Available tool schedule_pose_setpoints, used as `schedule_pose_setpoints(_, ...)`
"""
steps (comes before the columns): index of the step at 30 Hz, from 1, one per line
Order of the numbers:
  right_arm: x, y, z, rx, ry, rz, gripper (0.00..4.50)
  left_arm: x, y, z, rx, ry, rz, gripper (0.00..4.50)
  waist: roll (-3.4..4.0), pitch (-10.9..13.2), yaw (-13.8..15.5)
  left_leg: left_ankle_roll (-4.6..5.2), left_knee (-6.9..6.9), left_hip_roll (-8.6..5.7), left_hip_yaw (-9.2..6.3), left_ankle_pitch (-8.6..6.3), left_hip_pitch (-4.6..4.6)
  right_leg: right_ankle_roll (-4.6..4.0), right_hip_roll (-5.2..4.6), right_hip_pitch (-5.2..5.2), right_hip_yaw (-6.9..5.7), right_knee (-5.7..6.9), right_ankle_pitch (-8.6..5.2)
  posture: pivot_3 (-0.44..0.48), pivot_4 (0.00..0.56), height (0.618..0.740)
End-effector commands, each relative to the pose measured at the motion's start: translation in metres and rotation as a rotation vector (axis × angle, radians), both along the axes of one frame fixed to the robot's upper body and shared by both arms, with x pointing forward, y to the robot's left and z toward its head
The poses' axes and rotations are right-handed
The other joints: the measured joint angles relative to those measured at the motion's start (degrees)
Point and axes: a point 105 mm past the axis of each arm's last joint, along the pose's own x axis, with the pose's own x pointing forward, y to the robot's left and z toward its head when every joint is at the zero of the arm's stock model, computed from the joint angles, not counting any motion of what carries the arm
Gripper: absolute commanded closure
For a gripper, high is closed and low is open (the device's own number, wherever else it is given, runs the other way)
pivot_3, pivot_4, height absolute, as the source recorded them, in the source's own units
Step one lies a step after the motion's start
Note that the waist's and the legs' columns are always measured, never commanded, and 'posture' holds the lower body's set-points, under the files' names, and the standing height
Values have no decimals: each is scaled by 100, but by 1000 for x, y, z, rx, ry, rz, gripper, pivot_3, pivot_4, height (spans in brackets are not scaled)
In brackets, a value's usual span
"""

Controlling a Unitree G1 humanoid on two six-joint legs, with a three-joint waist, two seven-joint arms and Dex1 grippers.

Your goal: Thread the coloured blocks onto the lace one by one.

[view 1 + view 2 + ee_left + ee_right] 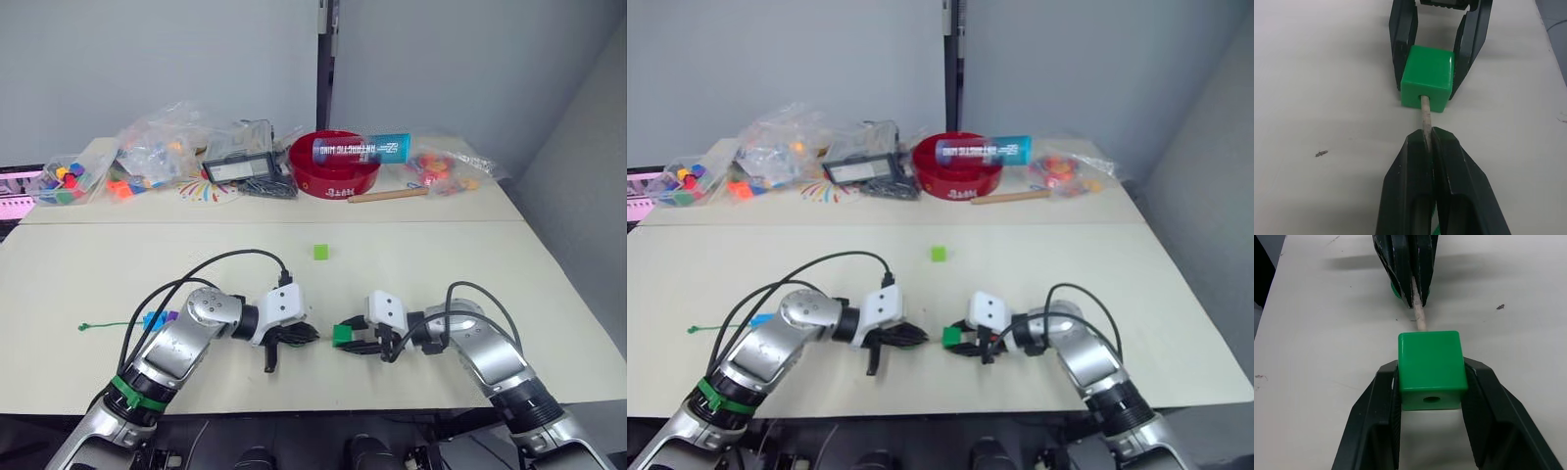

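A dark green block (1431, 367) is pinched between the fingers of my right gripper (343, 339), low over the table near its front edge. My left gripper (1428, 136) is shut on the lace's pale stiff tip (1424, 113). The tip enters the hole in the block's near face. The green lace (108, 325) trails left behind my left arm to a knot. A blue block (153, 320) and a purple block (171, 316) sit on the lace there. A light green block (320, 252) lies alone at mid-table.
Along the back of the table stand a red bowl (333, 174) with a blue tube (361, 149) lying in it, a wooden stick (387, 195), clear bags of toy pieces (157, 147) and a small box of coloured pieces (71, 179).
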Motion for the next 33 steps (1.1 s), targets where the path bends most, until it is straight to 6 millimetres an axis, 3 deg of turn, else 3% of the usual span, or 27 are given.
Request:
schedule_pose_setpoints(1, -6, 14, 1, 8, -8, 40, 3335, -10, -29, 16, -77, -51, -106, 4500, 0, 0, 5, 0, 2, 0, 0, 0, 0, 0, -1, 1, 0, 0, 0, 0, 150, 731)
schedule_pose_setpoints(9, -8, 15, 2, 29, -6, 32, 3335, -10, -23, 15, -50, -48, -89, 4500, 0, 0, 5, 0, 7, -1, -2, 0, 1, 1, -1, 3, 0, 3, 1, 0, 150, 731)
schedule_pose_setpoints(15, -15, 15, -4, 37, 22, 39, 3335, -5, -11, 3, 8, -41, -37, 4500, -1, -1, -26, 0, 6, 0, -1, 0, 3, 1, 1, 3, 1, 5, 1, 0, 150, 731)
schedule_pose_setpoints(23, -16, 21, 0, 30, 30, 64, 3335, -8, -26, 9, -56, -36, -57, 4500, -1, -2, -7, 0, 6, -1, -2, 0, 4, 2, 0, 5, 1, 5, 0, 0, 150, 731)
schedule_pose_setpoints(33, -21, 21, -2, 34, 49, 71, 3335, -5, -29, 12, -117, -36, -14, 4500, -1, -2, 21, 0, 8, -3, -2, 0, 3, 3, -3, 8, 1, 4, 0, 0, 150, 731)
